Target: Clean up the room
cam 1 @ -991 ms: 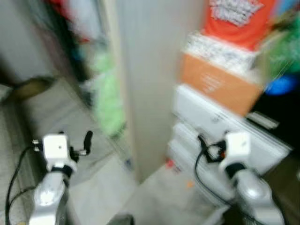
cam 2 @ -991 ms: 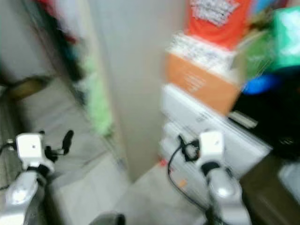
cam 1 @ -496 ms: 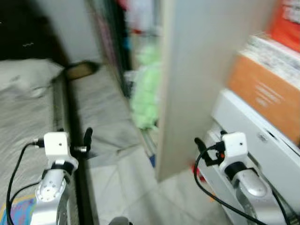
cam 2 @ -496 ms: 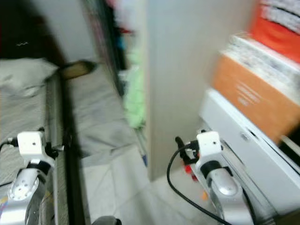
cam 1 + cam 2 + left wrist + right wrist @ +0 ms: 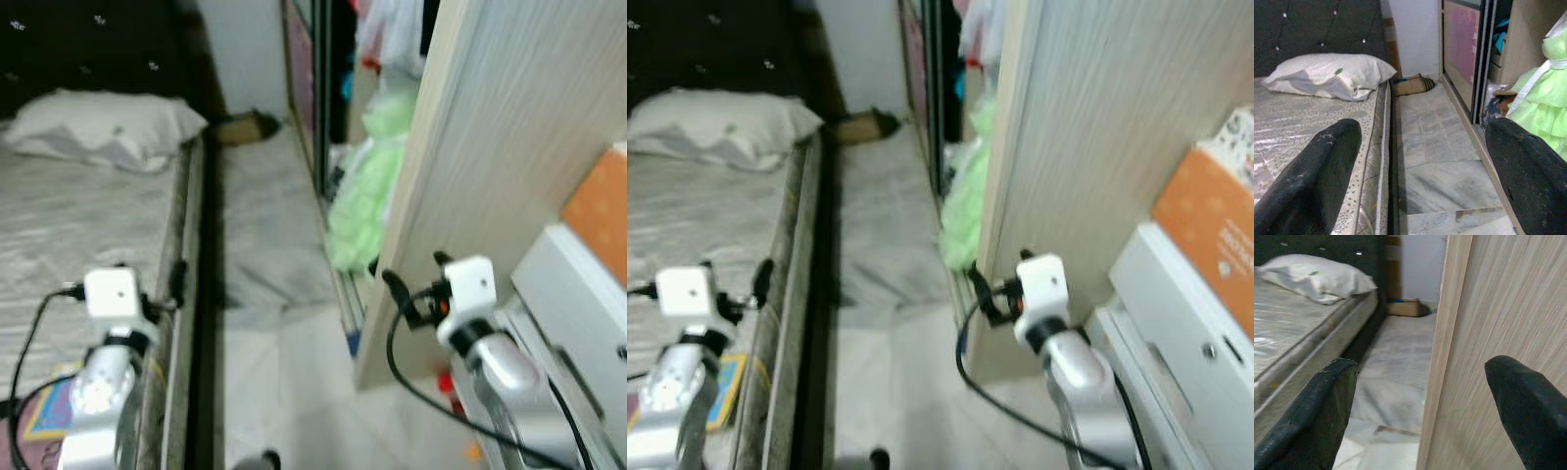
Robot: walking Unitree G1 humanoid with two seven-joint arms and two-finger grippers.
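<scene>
Bed [image 5: 1312, 127] with patterned grey mattress, white pillow [image 5: 1332, 76] at head end. Marble-tiled floor [image 5: 1435, 147]. Wood-grain wardrobe [image 5: 1508, 308] holding ruffled green dress [image 5: 1542, 93]. Left claw [image 5: 1420, 176] and right claw [image 5: 1420, 411] released, empty.

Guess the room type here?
Most likely a bedroom: a bed with a pillow along the robot's left, and a wardrobe with a green dress beside a narrow tiled floor.
</scene>
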